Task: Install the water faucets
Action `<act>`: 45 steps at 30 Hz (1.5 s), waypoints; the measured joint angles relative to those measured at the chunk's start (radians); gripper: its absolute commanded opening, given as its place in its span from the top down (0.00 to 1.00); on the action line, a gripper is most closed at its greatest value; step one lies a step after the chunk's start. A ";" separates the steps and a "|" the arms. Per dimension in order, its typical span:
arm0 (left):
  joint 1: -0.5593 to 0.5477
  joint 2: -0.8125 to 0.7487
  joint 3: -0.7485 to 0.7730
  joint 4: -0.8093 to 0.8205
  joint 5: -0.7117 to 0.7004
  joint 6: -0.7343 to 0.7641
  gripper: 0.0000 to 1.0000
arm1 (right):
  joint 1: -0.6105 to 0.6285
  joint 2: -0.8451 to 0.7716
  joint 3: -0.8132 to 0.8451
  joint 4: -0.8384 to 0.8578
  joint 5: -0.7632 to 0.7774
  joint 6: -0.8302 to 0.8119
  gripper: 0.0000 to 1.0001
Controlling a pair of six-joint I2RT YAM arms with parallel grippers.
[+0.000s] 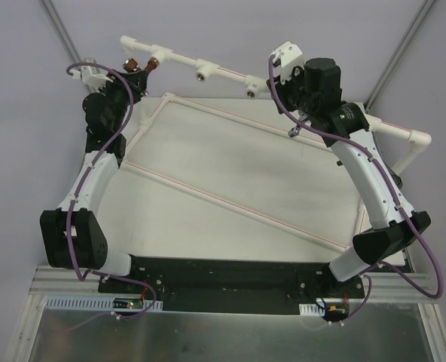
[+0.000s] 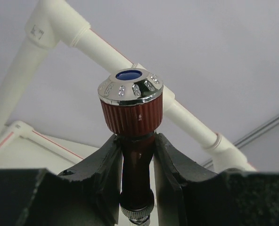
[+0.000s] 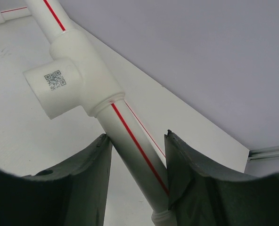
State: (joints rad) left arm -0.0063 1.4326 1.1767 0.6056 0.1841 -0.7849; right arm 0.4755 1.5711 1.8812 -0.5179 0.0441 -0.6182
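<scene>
The reddish-brown faucet (image 2: 131, 108), with a ribbed knob and a chrome cap with a blue centre, stands knob-up between the fingers of my left gripper (image 2: 135, 141), which is shut on its stem. In the top view, my left gripper (image 1: 136, 75) is at the far left end of the raised white pipe (image 1: 223, 73), close to its brass-ringed tees. My right gripper (image 3: 135, 136) is shut on the white red-striped pipe (image 3: 118, 120) just below a tee (image 3: 76, 70) with a QR label. A small silver-grey metal piece (image 1: 293, 131), apparently the silver faucet, lies under the right wrist.
Three tee sockets (image 1: 200, 73) hang along the raised pipe. A flat pipe frame (image 1: 230, 204) with a diagonal bar lies on the white table. A pipe elbow (image 1: 417, 139) sticks out at the far right. Both arm bases sit at the near edge.
</scene>
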 measured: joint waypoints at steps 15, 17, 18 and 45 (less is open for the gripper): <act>-0.003 0.011 -0.059 0.162 0.195 0.714 1.00 | 0.000 -0.043 -0.056 0.037 -0.008 -0.011 1.00; -0.003 0.000 -0.058 0.132 0.225 0.842 1.00 | 0.001 -0.051 -0.064 0.041 -0.010 -0.011 1.00; -0.003 -0.007 -0.058 0.110 0.235 0.906 1.00 | 0.002 -0.054 -0.068 0.042 -0.011 -0.011 1.00; -0.030 -0.234 -0.125 -0.231 0.324 1.253 0.01 | 0.029 -0.111 -0.092 0.019 -0.043 0.016 1.00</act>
State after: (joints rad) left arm -0.0360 1.1988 1.0515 0.3744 0.5079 0.4683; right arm 0.5041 1.4605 1.7897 -0.4988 0.0010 -0.6022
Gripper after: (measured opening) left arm 0.977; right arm 0.315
